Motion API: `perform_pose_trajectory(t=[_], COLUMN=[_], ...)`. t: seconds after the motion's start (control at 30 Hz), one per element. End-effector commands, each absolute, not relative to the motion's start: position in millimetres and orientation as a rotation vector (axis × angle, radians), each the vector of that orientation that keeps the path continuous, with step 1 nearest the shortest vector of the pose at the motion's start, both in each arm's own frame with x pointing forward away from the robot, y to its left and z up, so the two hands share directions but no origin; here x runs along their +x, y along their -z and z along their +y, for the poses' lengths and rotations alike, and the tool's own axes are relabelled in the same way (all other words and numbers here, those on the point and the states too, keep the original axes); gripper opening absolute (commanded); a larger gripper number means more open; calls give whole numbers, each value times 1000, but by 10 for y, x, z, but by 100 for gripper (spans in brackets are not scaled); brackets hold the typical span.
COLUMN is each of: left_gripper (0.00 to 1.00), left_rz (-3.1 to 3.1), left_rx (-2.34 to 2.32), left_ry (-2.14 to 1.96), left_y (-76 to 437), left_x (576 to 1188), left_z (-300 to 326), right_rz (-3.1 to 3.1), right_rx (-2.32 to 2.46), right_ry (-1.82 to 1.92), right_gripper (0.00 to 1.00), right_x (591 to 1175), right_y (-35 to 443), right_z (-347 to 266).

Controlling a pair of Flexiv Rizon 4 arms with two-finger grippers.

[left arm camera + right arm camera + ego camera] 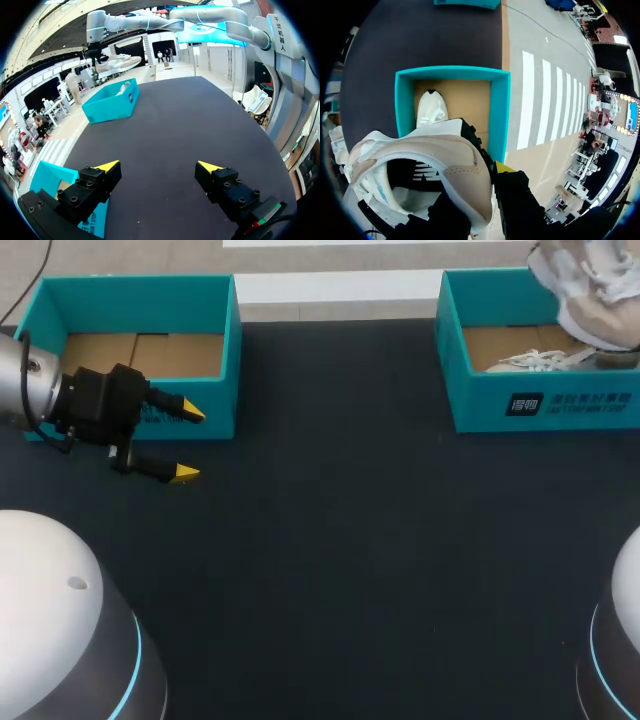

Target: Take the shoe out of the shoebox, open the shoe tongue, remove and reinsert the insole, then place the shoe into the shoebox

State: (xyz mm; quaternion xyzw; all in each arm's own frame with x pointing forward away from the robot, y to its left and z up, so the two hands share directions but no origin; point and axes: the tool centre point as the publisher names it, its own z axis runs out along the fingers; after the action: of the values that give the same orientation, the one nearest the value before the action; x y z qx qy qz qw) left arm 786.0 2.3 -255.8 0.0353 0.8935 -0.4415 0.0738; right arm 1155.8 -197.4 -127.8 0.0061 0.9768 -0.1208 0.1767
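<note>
Soft, even light falls from above; the dark tabletop shows hardly any shadow or glare. The pale shoe looks washed-out and smeared. Wrist views bend at their edges.

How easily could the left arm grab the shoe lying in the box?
Probably not easily. The left gripper sits open beside the empty box, across the table from that shoe, and the right gripper holds a second shoe right above it.

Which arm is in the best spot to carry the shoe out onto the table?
Right. The right claw grips the shoe above the right shoebox. The left claw is open and empty, far off by the left shoebox.
</note>
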Motion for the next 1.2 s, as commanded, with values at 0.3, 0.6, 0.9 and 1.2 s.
perform_pose_trajectory(t=[0.3, 0.6, 0.9, 1.2], left_gripper=[100, 100, 100, 100], left_rz=[2683, 2683, 2683, 2683], left_rx=[105, 105, 105, 105], left_ry=[1322, 1322, 1322, 1322], left_y=[2557, 2557, 2557, 2557], left_x=[7847, 7847, 7847, 7847], left_z=[22, 22, 22, 22], right_rz=[2819, 2843, 2636, 2479], right_rx=[42, 215, 916, 1765], right_ry=[409, 435, 451, 147], right_gripper=[0, 0, 0, 0], right_x=[11776, 11719, 11701, 11575], right_y=[1413, 1644, 1629, 1575], right_z=[-2640, -3106, -3205, -3404])
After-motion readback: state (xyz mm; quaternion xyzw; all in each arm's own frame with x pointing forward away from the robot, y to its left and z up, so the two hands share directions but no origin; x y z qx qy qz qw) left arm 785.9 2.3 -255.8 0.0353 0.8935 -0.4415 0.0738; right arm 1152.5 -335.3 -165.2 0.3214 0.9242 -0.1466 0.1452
